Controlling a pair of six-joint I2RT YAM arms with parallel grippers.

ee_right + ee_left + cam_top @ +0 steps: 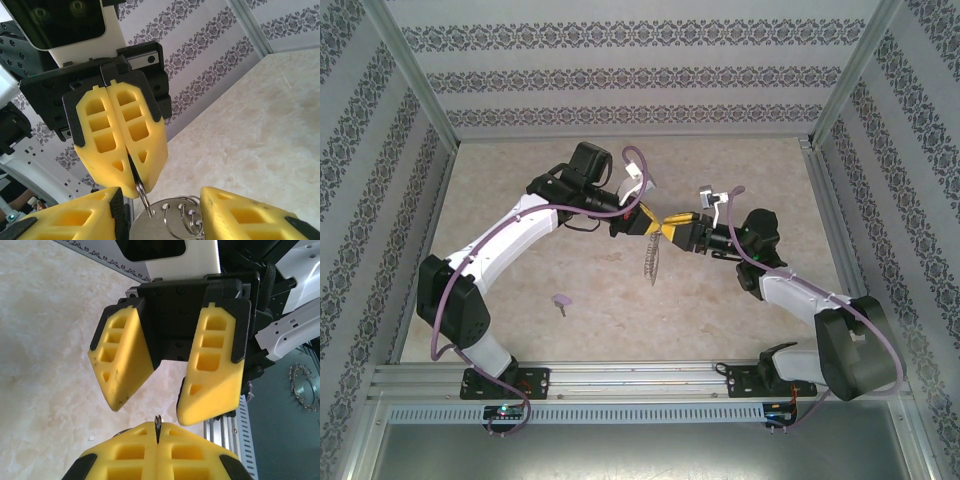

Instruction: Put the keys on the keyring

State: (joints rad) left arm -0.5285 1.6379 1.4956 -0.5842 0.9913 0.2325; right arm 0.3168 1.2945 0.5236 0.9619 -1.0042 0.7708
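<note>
Left gripper (131,184) pinched shut on keyring (177,222) top; right gripper (155,412) part-open by left gripper's tips (nothing clamped); key (561,300) on table (740,300), left of keyring.

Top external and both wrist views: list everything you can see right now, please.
keyring: one, grey metal, hanging at mid table from the left claw's tips, chain dangling below
key: one, lilac, flat on the table left of centre, apart from both claws
table: one, beige marbled top
walls: three, white with grey patterned bands, around the table
rail: one, bare aluminium, along the near edge
arms: two, white and black with purple cables, left and right
left claw: one, yellow fingers, shut on a ring of the keyring
right claw: one, yellow fingers, open, facing the left claw tip to tip
</note>
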